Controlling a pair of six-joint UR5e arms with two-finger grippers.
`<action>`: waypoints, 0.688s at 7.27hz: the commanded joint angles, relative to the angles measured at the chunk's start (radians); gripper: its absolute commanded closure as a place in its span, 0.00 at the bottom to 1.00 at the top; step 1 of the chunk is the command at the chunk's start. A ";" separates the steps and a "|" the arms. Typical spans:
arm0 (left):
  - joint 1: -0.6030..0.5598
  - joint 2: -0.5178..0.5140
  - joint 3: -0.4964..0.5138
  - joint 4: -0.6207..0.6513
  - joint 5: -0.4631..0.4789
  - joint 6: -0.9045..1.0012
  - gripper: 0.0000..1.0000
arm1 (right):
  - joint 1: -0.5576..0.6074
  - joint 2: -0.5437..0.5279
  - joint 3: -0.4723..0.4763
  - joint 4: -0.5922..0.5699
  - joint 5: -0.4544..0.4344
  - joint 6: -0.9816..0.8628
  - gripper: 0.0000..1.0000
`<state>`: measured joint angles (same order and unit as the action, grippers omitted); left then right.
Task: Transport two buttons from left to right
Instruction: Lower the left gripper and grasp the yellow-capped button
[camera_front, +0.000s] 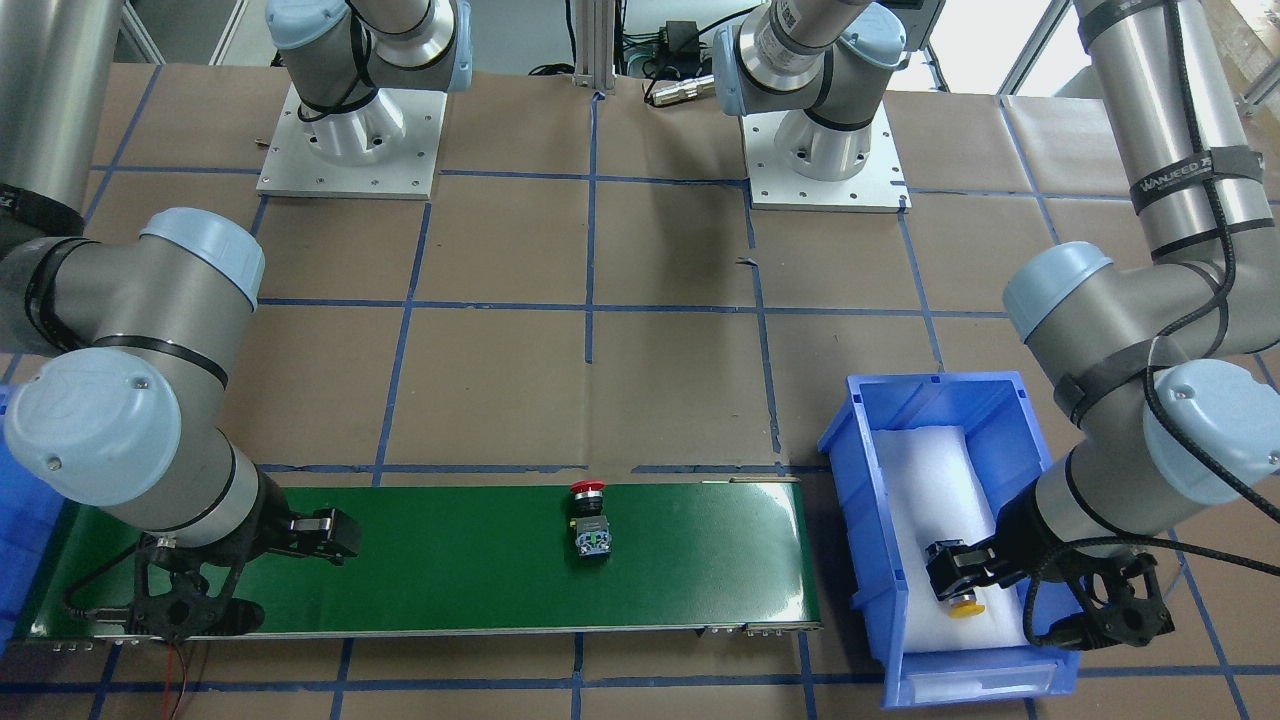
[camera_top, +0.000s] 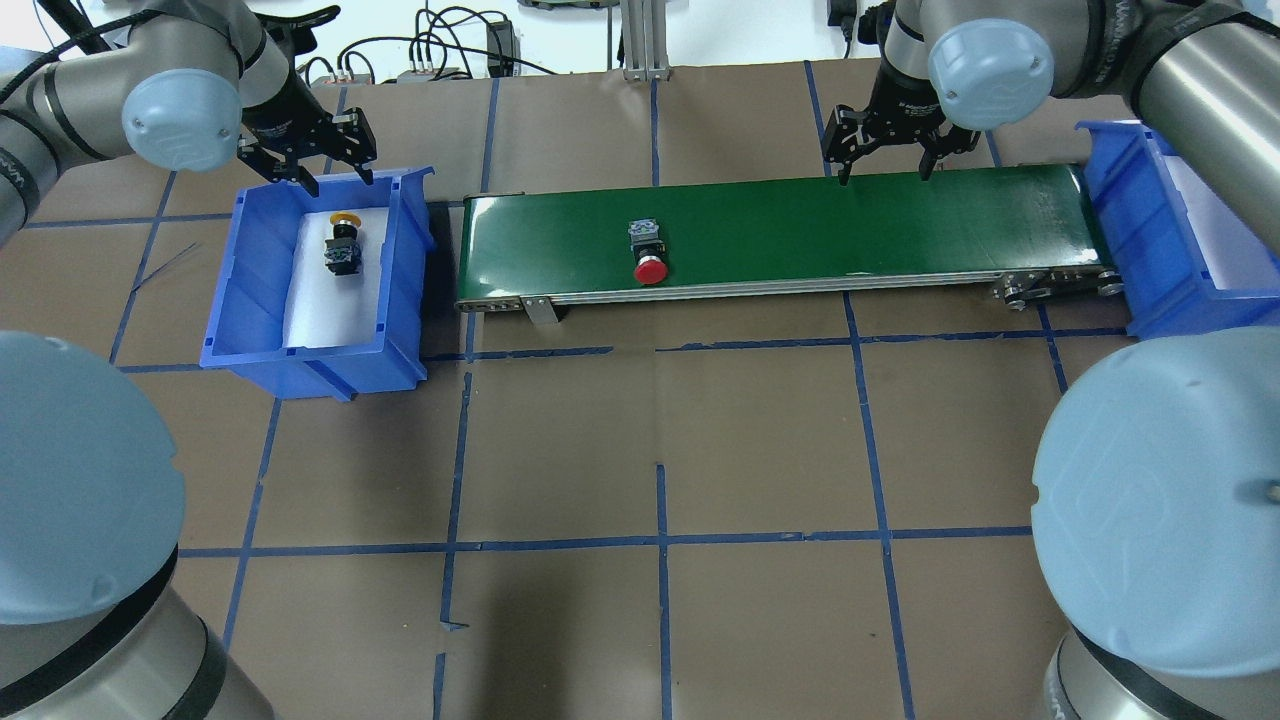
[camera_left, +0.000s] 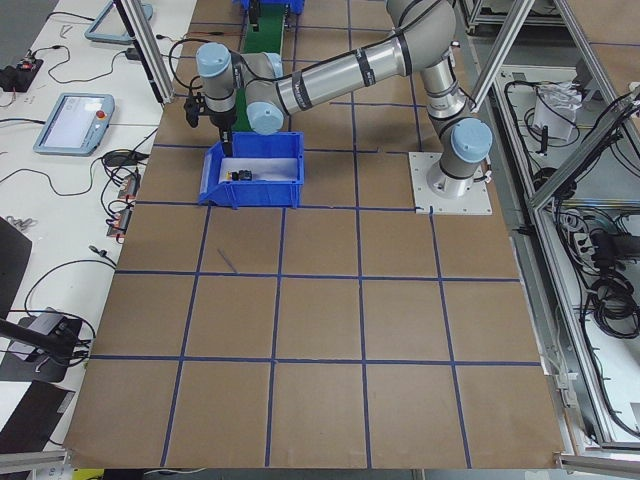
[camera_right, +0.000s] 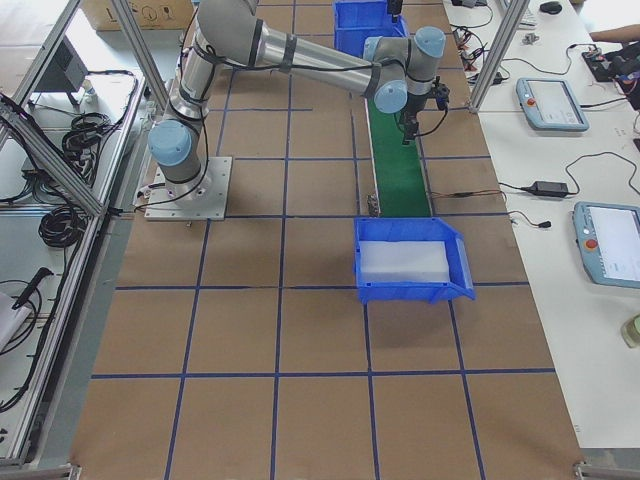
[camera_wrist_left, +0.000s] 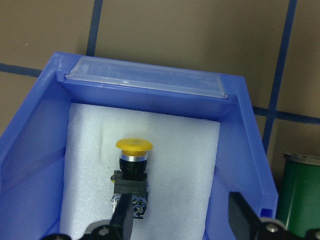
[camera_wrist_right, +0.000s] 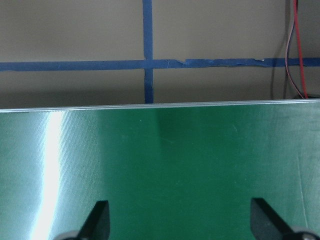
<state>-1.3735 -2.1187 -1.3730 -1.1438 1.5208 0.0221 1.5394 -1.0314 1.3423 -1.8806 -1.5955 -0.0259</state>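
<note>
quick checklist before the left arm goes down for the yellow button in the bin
1. left gripper open: ok, fingers apart above the left bin.
2. yellow button free to take: ok, it lies alone on the foam.
3. Button centred between the fingers: not ok, it sits by one finger, off the middle.
4. red button out of the way: ok, mid-length on the belt.
5. right gripper open, empty, over the belt: ok.
6. Room in the right bin: ok, nothing shows on its liner.
</note>
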 joint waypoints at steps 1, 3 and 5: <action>0.002 -0.018 -0.001 0.004 -0.001 0.025 0.28 | -0.001 -0.001 -0.002 0.003 0.000 -0.002 0.00; 0.002 -0.026 -0.023 0.003 0.001 0.039 0.28 | -0.002 -0.001 -0.002 0.003 0.000 -0.002 0.00; 0.039 -0.033 -0.035 0.001 0.005 0.150 0.28 | -0.002 -0.002 0.006 0.004 0.000 -0.011 0.00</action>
<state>-1.3586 -2.1465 -1.3981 -1.1428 1.5246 0.1009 1.5374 -1.0329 1.3423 -1.8773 -1.5953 -0.0302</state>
